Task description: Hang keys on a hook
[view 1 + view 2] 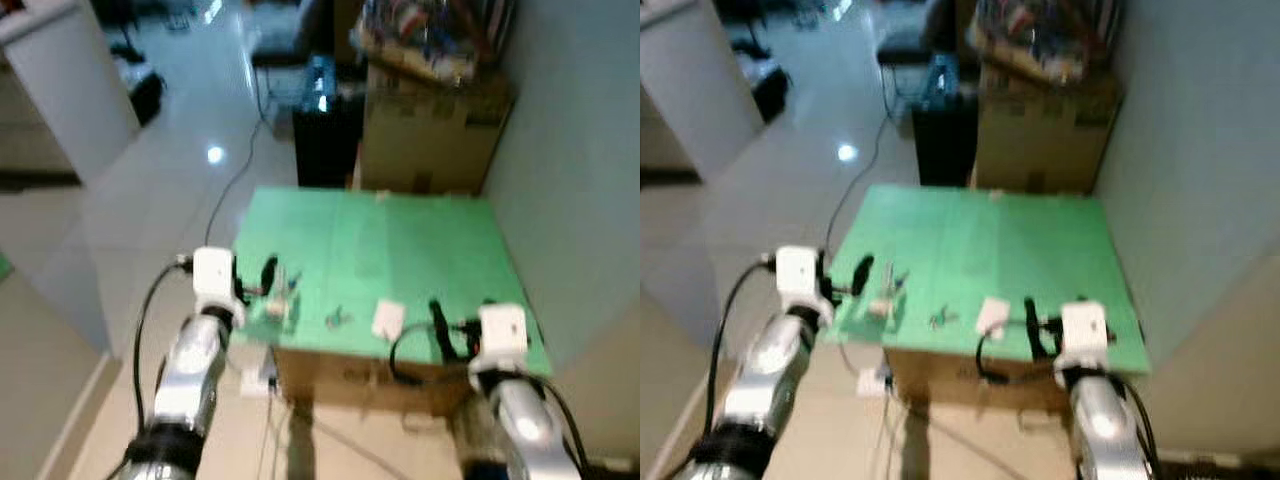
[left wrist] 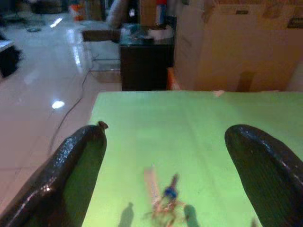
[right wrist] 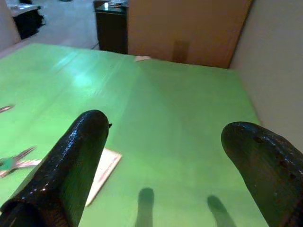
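Note:
A small bunch of keys (image 1: 337, 318) lies on the green tabletop (image 1: 400, 240) near its front edge; the right wrist view shows the keys (image 3: 14, 161) with a teal tag. A second bunch of keys lies at the front left of the top. In the left wrist view that bunch (image 2: 163, 196) carries a blue bit, too blurred to read further. My left gripper (image 1: 266, 275) hovers open just left of that bunch, fingers (image 2: 80, 161) wide apart. My right gripper (image 1: 440, 335) is open at the front right, nothing between its fingers (image 3: 75, 156).
A white card (image 1: 388, 318) lies between the keys and my right gripper. The green top rests on a cardboard box. Behind it stand a black cabinet (image 1: 325, 130) and a large carton (image 1: 430, 130). A wall runs along the right. A cable (image 1: 235, 180) crosses the tiled floor.

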`<state>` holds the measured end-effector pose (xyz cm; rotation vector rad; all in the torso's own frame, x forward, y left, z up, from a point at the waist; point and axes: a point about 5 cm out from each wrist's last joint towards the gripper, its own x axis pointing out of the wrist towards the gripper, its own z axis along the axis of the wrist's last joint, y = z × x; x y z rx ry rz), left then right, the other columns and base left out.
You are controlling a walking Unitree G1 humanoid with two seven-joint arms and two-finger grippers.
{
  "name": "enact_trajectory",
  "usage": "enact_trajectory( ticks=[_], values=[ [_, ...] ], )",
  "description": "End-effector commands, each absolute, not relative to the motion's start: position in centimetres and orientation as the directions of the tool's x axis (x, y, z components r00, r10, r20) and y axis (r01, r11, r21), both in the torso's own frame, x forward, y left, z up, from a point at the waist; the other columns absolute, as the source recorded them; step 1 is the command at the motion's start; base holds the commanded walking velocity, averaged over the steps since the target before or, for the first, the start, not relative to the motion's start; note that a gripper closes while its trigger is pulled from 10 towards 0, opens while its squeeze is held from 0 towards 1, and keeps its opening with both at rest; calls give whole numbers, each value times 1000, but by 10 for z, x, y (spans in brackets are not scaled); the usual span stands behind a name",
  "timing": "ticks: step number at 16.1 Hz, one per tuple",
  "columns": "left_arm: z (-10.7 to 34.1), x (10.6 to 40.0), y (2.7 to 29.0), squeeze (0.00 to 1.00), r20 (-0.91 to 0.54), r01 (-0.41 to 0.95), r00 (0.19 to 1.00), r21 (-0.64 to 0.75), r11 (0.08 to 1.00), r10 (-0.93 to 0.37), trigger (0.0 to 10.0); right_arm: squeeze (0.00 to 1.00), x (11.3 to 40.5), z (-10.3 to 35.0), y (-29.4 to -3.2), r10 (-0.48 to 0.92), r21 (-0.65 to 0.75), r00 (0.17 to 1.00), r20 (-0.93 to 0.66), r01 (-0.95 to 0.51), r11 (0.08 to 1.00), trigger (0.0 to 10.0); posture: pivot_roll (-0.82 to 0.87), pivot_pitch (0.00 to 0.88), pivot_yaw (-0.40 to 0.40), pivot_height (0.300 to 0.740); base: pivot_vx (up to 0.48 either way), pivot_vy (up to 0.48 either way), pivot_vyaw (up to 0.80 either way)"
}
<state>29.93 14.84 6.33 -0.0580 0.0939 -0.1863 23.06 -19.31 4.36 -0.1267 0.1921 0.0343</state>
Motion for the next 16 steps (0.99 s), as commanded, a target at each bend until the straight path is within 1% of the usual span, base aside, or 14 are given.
enact_trajectory(
  ticks=[1,3,7,8,11,12,13,16],
  values=[
    [69,302,138,0,-64,213,974,-74,974,-218,10000,0,230,47,-203,-6,-136,983,-183,-19,991,10000,-172,0,55,740,480,0,0],
    [69,301,137,0,-63,217,973,-60,974,-221,10000,0,230,46,-202,-6,-137,982,-190,-21,990,10000,-171,0,54,740,399,0,0],
    [67,300,133,0,-73,278,958,-20,960,-279,10000,0,229,42,-199,-4,-123,976,-219,-24,992,10000,-165,0,57,740,0,0,0],
    [67,300,129,0,-81,342,937,12,939,-340,10000,0,228,40,-199,-6,-121,975,-223,-22,992,10000,-165,0,57,740,0,0,0],
    [68,302,126,0,-93,475,878,52,878,-469,10000,0,225,38,-199,-7,-133,974,-227,-24,991,10000,-166,0,66,740,0,0,0],
    [68,303,126,0,-95,486,872,53,872,-481,10000,0,225,38,-199,-3,-135,973,-229,-28,990,10000,-166,0,67,740,0,0,0],
    [70,305,126,0,-87,541,840,70,838,-535,10000,0,220,33,-199,7,-131,967,-253,-41,991,10000,-171,0,71,740,0,0,0],
    [75,309,126,0,-79,603,798,101,791,-598,10000,0,207,17,-202,24,-103,946,-322,-60,993,10000,-177,0,79,740,0,0,0]
  ],
)
